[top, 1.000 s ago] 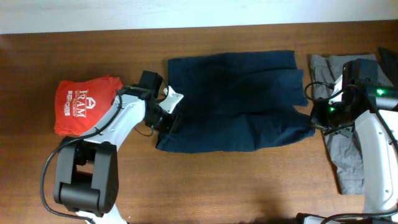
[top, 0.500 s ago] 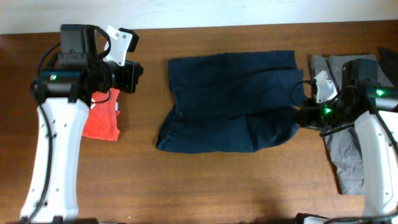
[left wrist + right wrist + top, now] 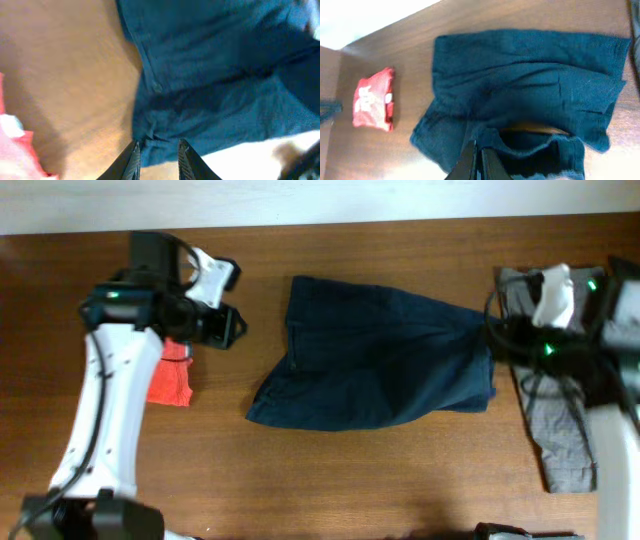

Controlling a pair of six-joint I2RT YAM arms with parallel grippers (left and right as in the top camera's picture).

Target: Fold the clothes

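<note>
- grey shorts: nearest the arm bases, at the right end of the counter; laid lengthwise, one end toward the robot; far part hidden under the right arm; just beside the right edge of the navy shorts, cannot tell if touching
- navy shorts: centre of the counter; mostly flat, waist end left, legs right; near-left corner rumpled; creases run across the middle in the right wrist view
- red T-shirt: left side of the counter, apart from the navy shorts with bare wood between; a small folded packet; white print shows in the right wrist view; in the overhead view the left arm covers most of it
- left pincer: fingers spread, nothing between them; hangs above the counter between the red T-shirt and the waist end of the navy shorts; its camera looks down on the waistband; button visible there; red cloth at that view's left edge
- right pincer: fingers nearly together, clamped on the right-hand edge of the navy shorts; cloth there is lifted off the counter in a raised fold, wood visible under it; in the overhead view that edge is drawn toward the pincer
- far side: far edge of the navy shorts stops short of the counter's far edge; a band of brown wood lies between them
</note>
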